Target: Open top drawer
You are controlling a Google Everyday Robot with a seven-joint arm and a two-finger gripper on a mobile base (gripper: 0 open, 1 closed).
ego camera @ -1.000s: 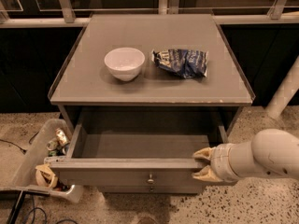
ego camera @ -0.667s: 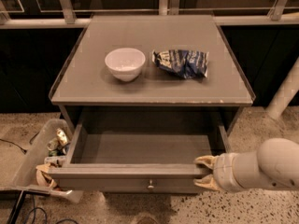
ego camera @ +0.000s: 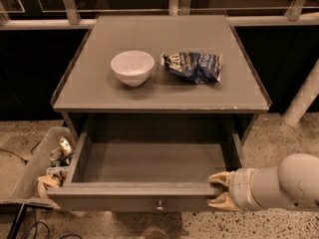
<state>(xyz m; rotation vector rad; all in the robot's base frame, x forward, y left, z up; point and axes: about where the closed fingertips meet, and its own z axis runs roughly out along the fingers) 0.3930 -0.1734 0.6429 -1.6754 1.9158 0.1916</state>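
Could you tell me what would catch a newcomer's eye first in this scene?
The top drawer stands pulled well out of the grey cabinet, with nothing visible inside it. The gripper clamps the right end of the drawer's front panel. On the cabinet top sit a white bowl and, to its right, a crumpled blue snack bag.

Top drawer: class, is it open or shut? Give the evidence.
Open. The top drawer is pulled out, its empty grey interior showing; the gripper clasps the right end of its front.
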